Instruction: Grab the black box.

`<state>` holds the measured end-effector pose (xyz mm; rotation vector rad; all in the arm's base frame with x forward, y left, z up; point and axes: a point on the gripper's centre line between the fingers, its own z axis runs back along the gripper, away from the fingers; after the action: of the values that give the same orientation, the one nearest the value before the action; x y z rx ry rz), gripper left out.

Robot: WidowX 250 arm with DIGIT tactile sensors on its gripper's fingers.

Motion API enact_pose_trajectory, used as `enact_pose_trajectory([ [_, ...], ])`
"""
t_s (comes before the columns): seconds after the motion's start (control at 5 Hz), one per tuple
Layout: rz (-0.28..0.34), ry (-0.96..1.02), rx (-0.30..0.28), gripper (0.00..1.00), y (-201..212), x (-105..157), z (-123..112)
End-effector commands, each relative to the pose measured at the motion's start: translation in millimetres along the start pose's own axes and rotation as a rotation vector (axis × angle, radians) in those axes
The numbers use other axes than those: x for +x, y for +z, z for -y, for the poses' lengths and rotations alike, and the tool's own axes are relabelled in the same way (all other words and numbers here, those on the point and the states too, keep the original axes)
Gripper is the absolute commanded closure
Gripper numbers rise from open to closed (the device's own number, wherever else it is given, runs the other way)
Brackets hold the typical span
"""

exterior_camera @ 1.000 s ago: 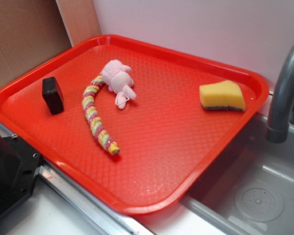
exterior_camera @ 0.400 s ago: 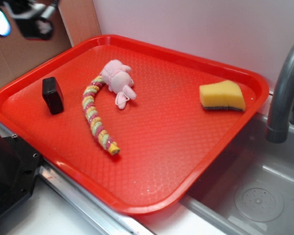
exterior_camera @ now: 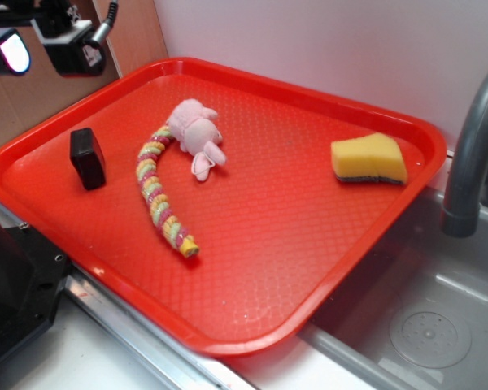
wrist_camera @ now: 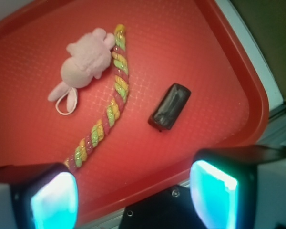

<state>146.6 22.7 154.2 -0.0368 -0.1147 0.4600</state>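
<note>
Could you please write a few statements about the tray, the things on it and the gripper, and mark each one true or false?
1. The black box lies on the red tray, untouched. True.
2. The gripper is shut on the black box. False: it hangs above the tray's far left corner, apart from the box, holding nothing.
3. The pink plush toy touches one end of the striped rope. True.
4. The yellow sponge sits right beside the black box. False: it is near the opposite side of the tray, by the faucet.
5. The black box lies between the rope and the sponge. False: the rope lies between the box and the sponge.
</note>
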Motion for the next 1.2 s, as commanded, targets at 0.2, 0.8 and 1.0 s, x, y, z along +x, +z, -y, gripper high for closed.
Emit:
enact_pose_trajectory([
  [0.2,-0.033,0.217,0.179,0.0,-89,22,-54],
  [0.8,-0.103,0.201,0.211,1.0,-135,43,-39],
  [1.0,-0.114,0.164,0.154,1.0,-98,36,-33],
])
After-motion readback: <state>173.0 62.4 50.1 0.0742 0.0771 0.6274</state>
